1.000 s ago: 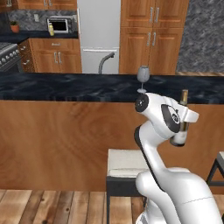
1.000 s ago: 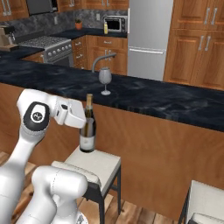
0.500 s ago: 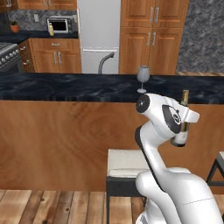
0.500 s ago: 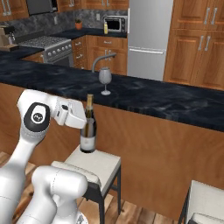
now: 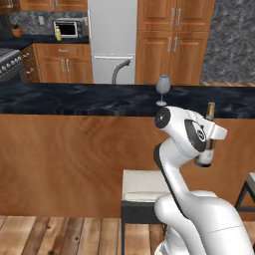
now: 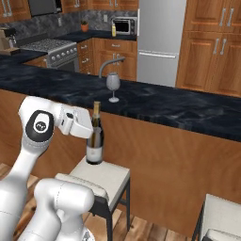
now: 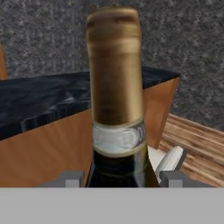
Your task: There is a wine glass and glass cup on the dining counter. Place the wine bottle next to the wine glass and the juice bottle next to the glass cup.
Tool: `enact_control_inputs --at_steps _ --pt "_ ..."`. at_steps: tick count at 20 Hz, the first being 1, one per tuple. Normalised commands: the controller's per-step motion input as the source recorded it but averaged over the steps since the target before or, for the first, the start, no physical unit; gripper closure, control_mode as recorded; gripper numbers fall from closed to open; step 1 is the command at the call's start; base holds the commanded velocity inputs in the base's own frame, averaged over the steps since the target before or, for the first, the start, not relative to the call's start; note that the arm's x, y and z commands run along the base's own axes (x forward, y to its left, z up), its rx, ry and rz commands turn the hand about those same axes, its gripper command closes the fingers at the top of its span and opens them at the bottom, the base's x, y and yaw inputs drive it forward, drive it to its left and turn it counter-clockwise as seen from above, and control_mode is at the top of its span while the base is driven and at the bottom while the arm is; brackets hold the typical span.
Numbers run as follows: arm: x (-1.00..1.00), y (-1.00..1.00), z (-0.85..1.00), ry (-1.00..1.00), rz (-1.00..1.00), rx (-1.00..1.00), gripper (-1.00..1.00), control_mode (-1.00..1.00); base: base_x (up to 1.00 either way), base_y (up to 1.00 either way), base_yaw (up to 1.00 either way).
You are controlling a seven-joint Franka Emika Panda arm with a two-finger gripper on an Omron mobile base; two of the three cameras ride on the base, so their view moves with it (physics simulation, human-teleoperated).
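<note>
The wine bottle (image 6: 95,136) is clamped upright in the gripper (image 6: 90,131), held just in front of the dining counter (image 6: 155,106), above a stool (image 6: 106,177). Farther back, the wine glass (image 6: 112,85) is stood on that counter.

A: What stands behind the bar?
B: A steel fridge (image 5: 113,40) between wooden cabinets (image 5: 172,40) — a microwave (image 5: 66,28) at the back counter's corner.
A: In front?
B: Cushioned stools (image 6: 101,176) on the wooden floor (image 5: 60,234).
</note>
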Motion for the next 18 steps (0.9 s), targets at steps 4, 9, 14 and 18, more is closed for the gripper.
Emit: enact_control_inputs --at_steps 4,9,14,18 --pt "0.0 0.12 0.23 0.02 0.0 0.0 1.0 -1.0 0.0 0.0 0.0" --pt "0.01 0.2 0.34 0.0 0.02 0.0 1.0 -1.0 0.0 0.0 0.0" --pt "0.16 0.28 0.32 0.0 0.04 0.0 1.0 -1.0 0.0 0.0 0.0" --pt "0.37 0.39 0.27 -0.04 0.03 0.0 1.0 -1.0 0.0 0.0 0.0"
